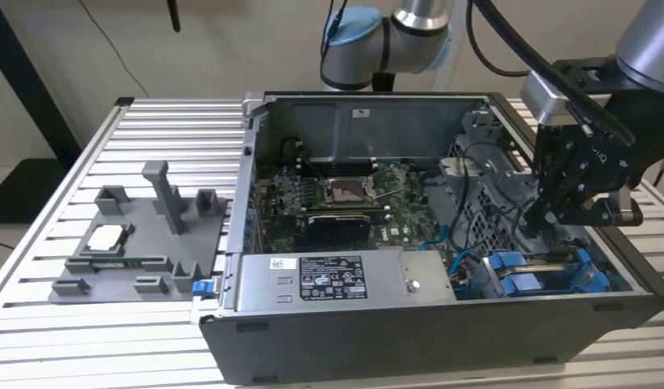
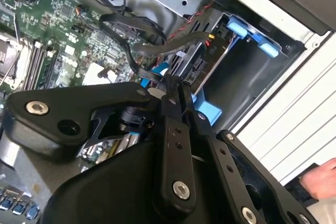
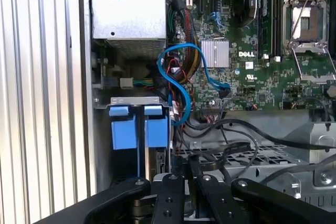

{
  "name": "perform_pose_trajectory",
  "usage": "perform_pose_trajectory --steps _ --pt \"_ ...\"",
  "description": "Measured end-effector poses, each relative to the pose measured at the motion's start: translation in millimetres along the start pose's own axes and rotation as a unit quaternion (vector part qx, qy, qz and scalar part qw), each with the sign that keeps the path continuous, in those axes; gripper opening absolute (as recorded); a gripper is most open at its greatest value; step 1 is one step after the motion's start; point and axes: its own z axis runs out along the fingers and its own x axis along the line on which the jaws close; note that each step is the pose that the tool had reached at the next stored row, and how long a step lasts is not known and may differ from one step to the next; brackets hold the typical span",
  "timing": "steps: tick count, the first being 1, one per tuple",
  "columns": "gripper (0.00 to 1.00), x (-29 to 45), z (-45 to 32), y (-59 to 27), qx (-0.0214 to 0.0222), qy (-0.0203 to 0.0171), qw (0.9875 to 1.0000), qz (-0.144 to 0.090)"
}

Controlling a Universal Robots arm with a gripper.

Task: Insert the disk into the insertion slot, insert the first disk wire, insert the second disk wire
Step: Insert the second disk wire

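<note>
Both fingers pinched together above the disk.

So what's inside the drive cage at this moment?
Inside the drive cage, blue carrier frames sit side by side in their bays. The gripper hangs just above them, close to black cables. A disk's body and its connector end show between the blue parts.

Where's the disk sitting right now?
The disk, in its blue carrier, sits in the insertion slot at the case's front corner on the exterior view's right, beside the power-supply box and below the gripper.
</note>
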Motion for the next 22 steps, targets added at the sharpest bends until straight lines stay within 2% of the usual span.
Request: perform_pose_trajectory --steps 3,6,10,13,22 --pt "0.16 0.8 2.0 -0.5 0.0001 0.0012 1.0 0.0" --pt "0.16 2.7 2.3 -1.2 0.0003 0.0055 1.0 0.0" --pt "0.16 4.8 2.8 -1.5 0.0006 0.0137 0.9999 0.001" --pt "0.16 6.7 3.5 -1.6 0.0009 0.0173 0.9998 0.003" --pt "0.16 9.2 6.2 -4.1 0.0011 0.0184 0.9998 0.005"
